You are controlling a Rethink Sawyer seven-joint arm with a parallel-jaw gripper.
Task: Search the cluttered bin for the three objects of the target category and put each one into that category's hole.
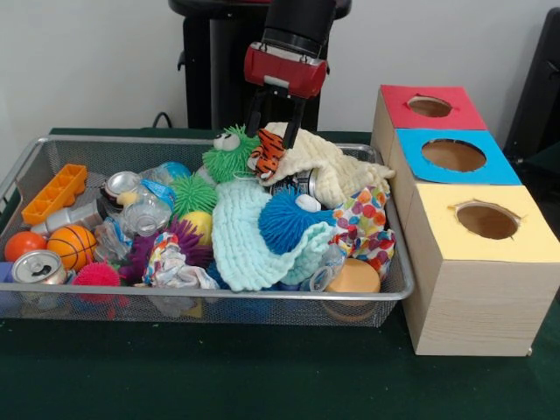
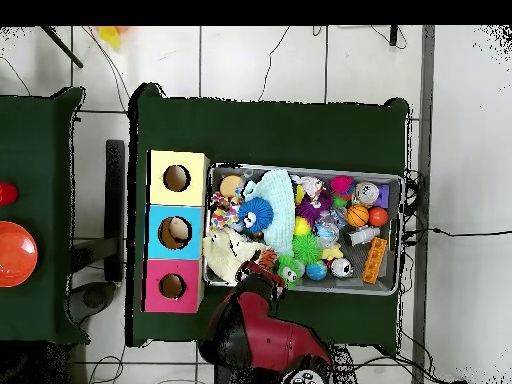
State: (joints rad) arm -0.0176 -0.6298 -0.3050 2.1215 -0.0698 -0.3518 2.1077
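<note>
The wire mesh bin [image 1: 175, 296] is full of mixed toys and also shows in the overhead view [image 2: 300, 167]. An orange black-striped plush tiger [image 1: 268, 151] sits at the bin's back, above a cream cloth [image 1: 337, 166]. My gripper [image 1: 273, 138] comes down from above with a finger on each side of the tiger and is wide open. In the overhead view the gripper [image 2: 263, 266] is at the bin's edge nearest the robot, with the tiger [image 2: 269, 258] under it. No teddy bear or other plush animal besides the tiger shows.
Three wooden boxes with round holes stand beside the bin: red top [image 1: 429, 107], blue top [image 1: 453, 155], yellow top [image 1: 486, 220]. The bin holds spiky balls [image 1: 284, 219], a mint knitted cloth [image 1: 245, 241], a small basketball [image 1: 72, 245], a can [image 1: 37, 267] and an orange tray [image 1: 54, 192].
</note>
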